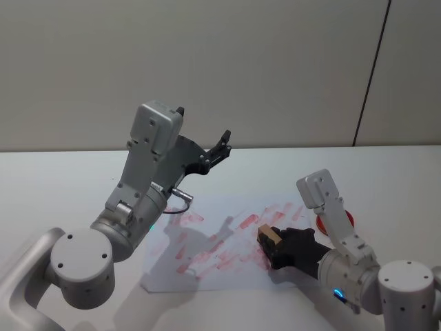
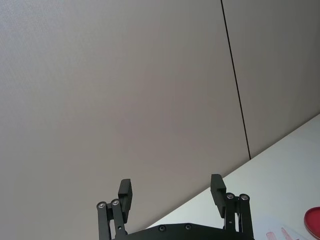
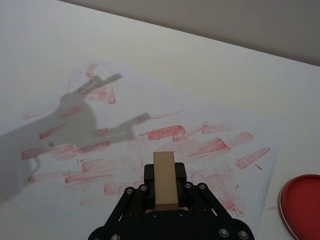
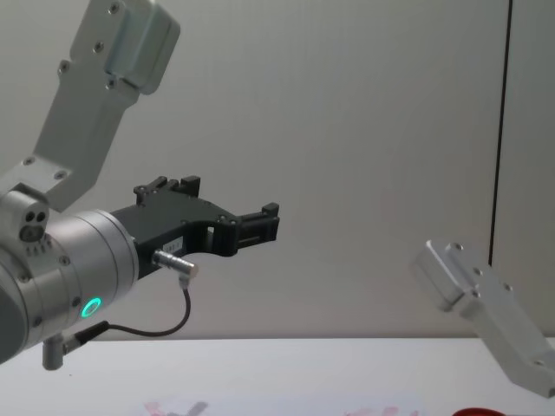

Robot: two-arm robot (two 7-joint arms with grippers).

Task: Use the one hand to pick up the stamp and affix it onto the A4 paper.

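"Where is the stamp?"

"The stamp is pinched end-on in my right gripper, low over the right part of the A4 paper, among the red prints. I can't tell if it touches the sheet."

"What might go wrong?"

"If I press it tilted, only one edge marks. If I drag it, the ink smears. The sheet lies loose, so it may slide or lift with the block. My left gripper hangs spread and raised, idle."
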